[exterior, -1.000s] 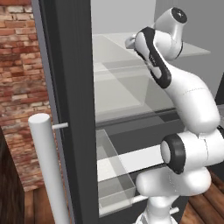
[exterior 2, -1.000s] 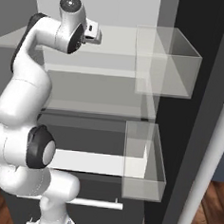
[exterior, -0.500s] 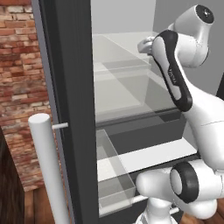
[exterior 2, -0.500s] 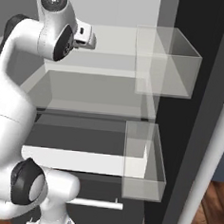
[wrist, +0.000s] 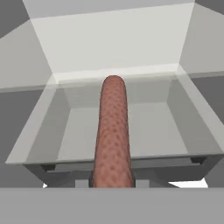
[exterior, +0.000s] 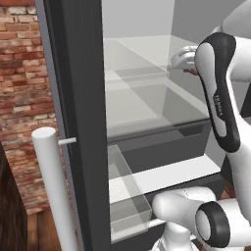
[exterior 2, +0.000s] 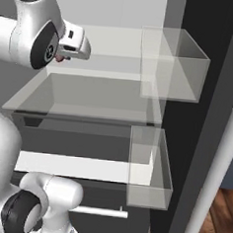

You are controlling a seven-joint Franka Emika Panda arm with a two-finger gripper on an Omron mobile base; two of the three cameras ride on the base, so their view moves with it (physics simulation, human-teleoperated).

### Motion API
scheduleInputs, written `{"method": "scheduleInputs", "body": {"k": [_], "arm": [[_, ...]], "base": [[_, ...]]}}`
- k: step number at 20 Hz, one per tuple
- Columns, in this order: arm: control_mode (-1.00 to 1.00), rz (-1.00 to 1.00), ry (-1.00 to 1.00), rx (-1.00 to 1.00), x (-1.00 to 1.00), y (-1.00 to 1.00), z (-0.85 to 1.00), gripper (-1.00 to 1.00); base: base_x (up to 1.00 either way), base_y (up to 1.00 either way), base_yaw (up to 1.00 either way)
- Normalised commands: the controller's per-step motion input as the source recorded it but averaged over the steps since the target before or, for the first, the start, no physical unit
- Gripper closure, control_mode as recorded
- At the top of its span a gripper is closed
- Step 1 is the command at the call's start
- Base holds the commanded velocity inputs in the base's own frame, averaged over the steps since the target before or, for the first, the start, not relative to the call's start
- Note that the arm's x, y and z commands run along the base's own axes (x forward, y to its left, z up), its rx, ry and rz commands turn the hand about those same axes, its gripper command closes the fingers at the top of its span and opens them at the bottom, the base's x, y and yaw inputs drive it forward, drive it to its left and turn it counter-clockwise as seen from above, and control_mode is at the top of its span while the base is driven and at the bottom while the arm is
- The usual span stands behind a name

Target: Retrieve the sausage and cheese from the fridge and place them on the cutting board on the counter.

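Observation:
The sausage, a long reddish-brown speckled roll, sticks straight out ahead of my hand in the hand view. My gripper is shut on its near end, and a small red bit of it shows under the hand. I hold it in front of the open fridge, level with the upper glass shelf. In the left base view the hand sits at the right of that shelf. The cheese, the cutting board and the counter are out of view.
The fridge door stands open on the right with two clear door bins. A white bar handle rises close on the left, another on the right. A brick wall lies left of the fridge.
My arm has drawn back from the fridge toward the base, carrying the sausage with it. The fridge and its shelves have not shifted.

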Motion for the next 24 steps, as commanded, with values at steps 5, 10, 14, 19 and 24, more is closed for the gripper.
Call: {"method": "scheduleInputs", "body": {"k": [5,10,14,19,24], "arm": [[-1.00,-0.09,-0.05,-0.02,-1.00,0.03,-0.63,1.00],[-1.00,-0.10,-0.04,0.00,-1.00,0.00,-0.37,1.00],[-1.00,-0.09,0.00,0.00,-0.91,-0.01,-0.08,1.00],[-1.00,-0.06,0.02,0.00,-0.70,-0.13,0.17,1.00],[-1.00,0.00,0.11,0.00,-0.45,-0.20,0.37,1.00]], "base": [[0.00,0.00,0.00],[0.00,0.00,0.00],[0.00,0.00,0.00],[0.00,0.00,0.00],[0.00,0.00,0.00]]}}
